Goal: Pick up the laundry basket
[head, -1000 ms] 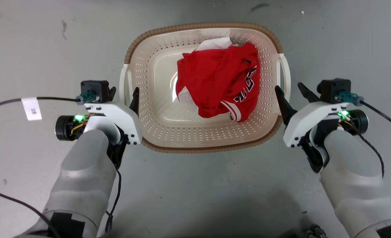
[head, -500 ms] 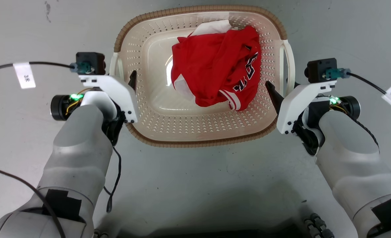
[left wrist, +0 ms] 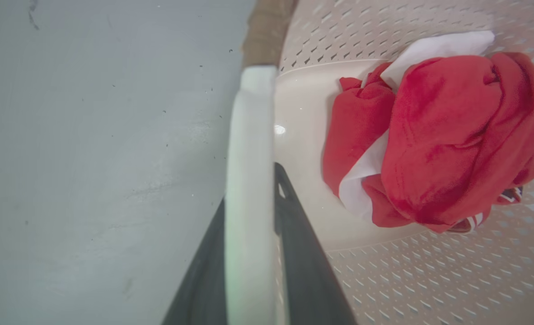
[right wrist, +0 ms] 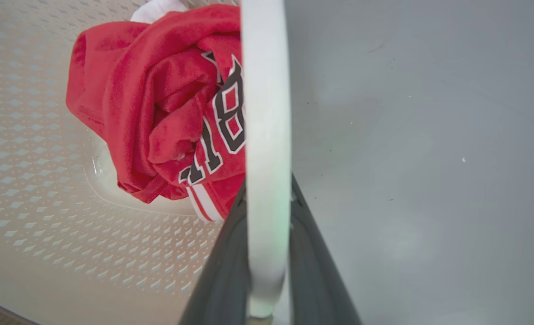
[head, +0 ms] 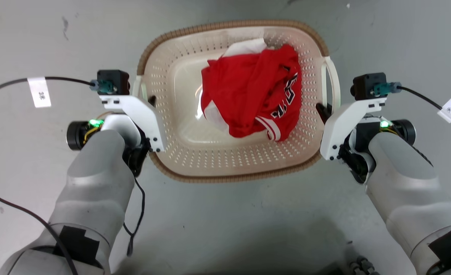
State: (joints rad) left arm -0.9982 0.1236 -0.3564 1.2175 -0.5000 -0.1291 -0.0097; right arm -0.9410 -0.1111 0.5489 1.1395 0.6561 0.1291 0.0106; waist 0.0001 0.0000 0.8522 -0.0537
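Our left end effector (left wrist: pixel 251 183) has its two dark fingers closed against both sides of the left white loop handle (left wrist: pixel 249 135). Our right end effector (right wrist: pixel 268 180) clamps the right white loop handle (right wrist: pixel 266 90) the same way. Between them is the cream perforated plastic laundry basket with a brown woven-look rim (head: pixel 233 176), holding a crumpled red jersey (head: pixel 252 91), over the grey floor (head: pixel 225 221). We judge both grasps made. The lift is left, and we cannot tell if it has begun.
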